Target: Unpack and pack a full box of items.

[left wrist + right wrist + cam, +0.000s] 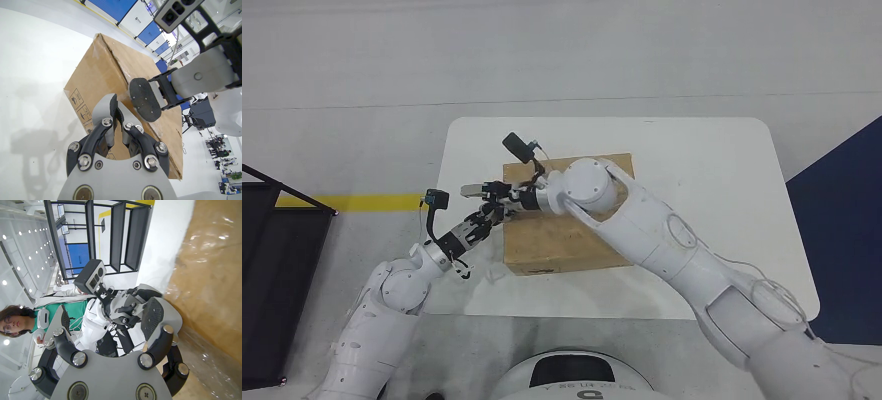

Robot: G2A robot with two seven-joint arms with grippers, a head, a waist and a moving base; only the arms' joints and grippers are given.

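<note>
A closed brown cardboard box (567, 225) with a taped centre seam stands in the middle of the white table (702, 190). My left gripper (482, 222) is at the box's left edge, its fingers (115, 111) pressed together by the upper rim of the box (98, 72) with nothing visible between them. My right arm reaches across the box top, and its gripper (482, 190) stands open at the same edge. One of its black pads (145, 100) faces my left gripper, away from the box. In the right wrist view the open right gripper (107, 317) frames the left gripper (143, 298), with the box (208, 275) alongside.
The table has bare white surface to the right of the box (712, 230) and behind it. A black shelf rack (272, 260) stands on the floor left of the table, and a blue partition (842, 230) stands to the right.
</note>
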